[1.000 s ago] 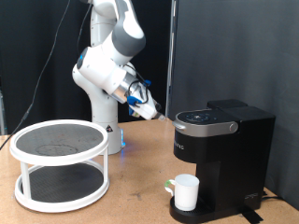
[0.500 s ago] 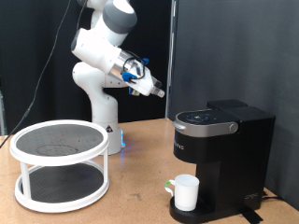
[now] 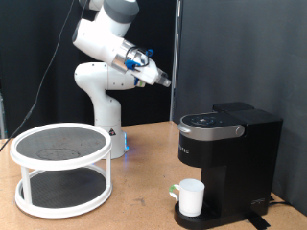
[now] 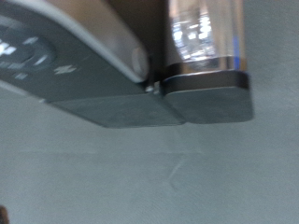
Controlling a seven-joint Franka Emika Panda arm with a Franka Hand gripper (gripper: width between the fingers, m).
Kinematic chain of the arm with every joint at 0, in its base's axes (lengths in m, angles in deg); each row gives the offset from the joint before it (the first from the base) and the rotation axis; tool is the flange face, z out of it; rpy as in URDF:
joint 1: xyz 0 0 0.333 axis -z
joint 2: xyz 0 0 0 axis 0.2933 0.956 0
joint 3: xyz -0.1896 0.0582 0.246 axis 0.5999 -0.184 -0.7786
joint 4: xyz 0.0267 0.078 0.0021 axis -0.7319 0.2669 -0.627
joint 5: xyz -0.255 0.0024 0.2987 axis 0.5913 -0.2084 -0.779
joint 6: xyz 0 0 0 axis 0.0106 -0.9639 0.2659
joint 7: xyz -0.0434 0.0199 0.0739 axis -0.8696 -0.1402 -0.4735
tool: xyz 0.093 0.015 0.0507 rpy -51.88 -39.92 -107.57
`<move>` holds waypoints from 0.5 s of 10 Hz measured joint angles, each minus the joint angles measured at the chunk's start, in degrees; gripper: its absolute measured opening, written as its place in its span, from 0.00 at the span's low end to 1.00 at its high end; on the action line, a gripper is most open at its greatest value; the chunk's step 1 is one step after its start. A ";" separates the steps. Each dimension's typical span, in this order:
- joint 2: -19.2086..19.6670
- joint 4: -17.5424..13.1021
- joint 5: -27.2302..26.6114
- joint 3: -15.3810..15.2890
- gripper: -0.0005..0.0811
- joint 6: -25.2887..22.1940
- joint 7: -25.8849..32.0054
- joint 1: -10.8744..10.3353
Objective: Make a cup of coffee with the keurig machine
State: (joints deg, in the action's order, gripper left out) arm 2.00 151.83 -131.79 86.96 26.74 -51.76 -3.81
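Tool: up high in the exterior view (image 3: 165,80), above and to the exterior view's left of the keurig machine (image 3: 228,163); spread or pressed together, can't tell.
Cup: white (image 3: 191,197), sitting on the machine's drip tray, lid down above it.
Worktop: wooden (image 3: 134,196), carrying a white two-tier rack (image 3: 61,168).
Wrist view: blurred machine top (image 4: 112,65); no fingers showing.

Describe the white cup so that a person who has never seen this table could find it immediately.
Find the black keurig machine at the exterior view's right on the wooden table. The cup stands on the machine's round base, under its overhanging front. It is the only small white mug with a handle; the other white item, the two-tier round rack, is far larger and sits at the exterior view's left.
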 joint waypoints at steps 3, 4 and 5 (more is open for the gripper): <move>1.98 -7.14 17.77 -6.91 0.91 3.24 -6.40 1.38; 3.18 -9.95 24.81 -9.08 0.91 3.24 -7.49 2.02; 4.56 -12.53 31.22 -10.86 0.91 3.83 -7.45 2.49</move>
State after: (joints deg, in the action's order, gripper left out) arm 6.56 139.29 -100.57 76.10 30.57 -59.21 -1.32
